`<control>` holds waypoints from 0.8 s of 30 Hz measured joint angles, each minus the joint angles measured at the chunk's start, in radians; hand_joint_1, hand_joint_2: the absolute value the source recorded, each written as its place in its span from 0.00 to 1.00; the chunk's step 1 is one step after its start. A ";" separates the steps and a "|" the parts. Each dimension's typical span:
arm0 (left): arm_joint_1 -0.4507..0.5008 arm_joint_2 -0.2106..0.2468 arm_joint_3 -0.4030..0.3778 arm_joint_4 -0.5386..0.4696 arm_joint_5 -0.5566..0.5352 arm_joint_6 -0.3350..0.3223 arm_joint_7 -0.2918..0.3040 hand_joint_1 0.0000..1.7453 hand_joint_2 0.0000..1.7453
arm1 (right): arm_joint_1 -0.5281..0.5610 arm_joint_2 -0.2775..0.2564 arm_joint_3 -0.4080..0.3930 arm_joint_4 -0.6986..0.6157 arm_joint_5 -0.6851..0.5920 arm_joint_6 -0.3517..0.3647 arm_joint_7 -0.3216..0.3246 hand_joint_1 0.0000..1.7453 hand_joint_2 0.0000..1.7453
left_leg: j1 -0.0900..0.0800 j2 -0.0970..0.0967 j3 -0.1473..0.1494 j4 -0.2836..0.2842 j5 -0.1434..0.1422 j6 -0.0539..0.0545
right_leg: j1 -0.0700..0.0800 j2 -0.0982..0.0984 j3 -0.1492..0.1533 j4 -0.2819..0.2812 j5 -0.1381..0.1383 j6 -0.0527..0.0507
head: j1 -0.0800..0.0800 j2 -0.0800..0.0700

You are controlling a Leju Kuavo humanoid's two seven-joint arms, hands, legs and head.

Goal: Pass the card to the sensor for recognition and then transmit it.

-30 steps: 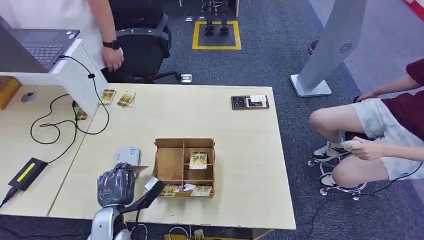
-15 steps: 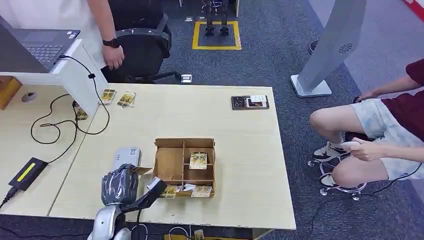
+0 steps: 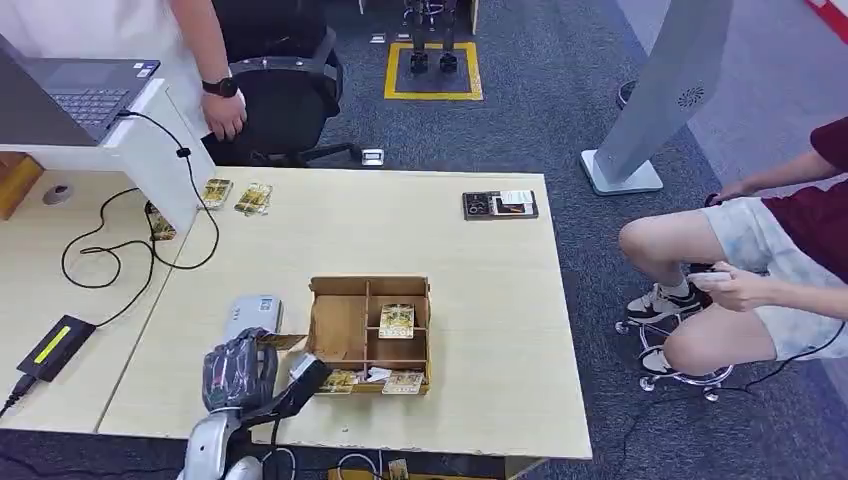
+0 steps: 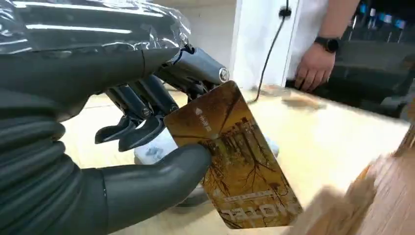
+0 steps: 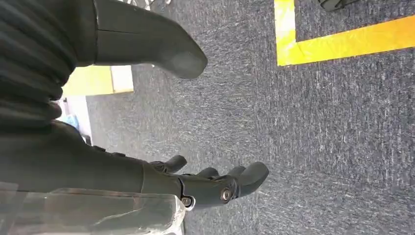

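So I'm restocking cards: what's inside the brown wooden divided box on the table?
The brown wooden divided box holds one golden card in a middle compartment and more cards along its near row. The left hand covers that row's left end.

Sensor [image 3: 254, 312] partly behind left hand [image 3: 238, 372]; blurred wooden box [image 4: 372, 205] edge-cut.

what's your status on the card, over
Left hand pinching gold card, beside grey sensor. Right hand open over carpet. Nothing blocking.
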 joint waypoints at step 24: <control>-0.031 -0.047 0.012 -0.124 0.205 0.111 -0.153 1.00 1.00 | -0.008 0.003 -0.007 0.030 0.033 -0.046 -0.011 0.00 1.00 | 0.000 0.000 0.000 0.000 0.000 0.000 | 0.000 0.000 0.000 0.000 0.000 0.000 | 0.000 0.000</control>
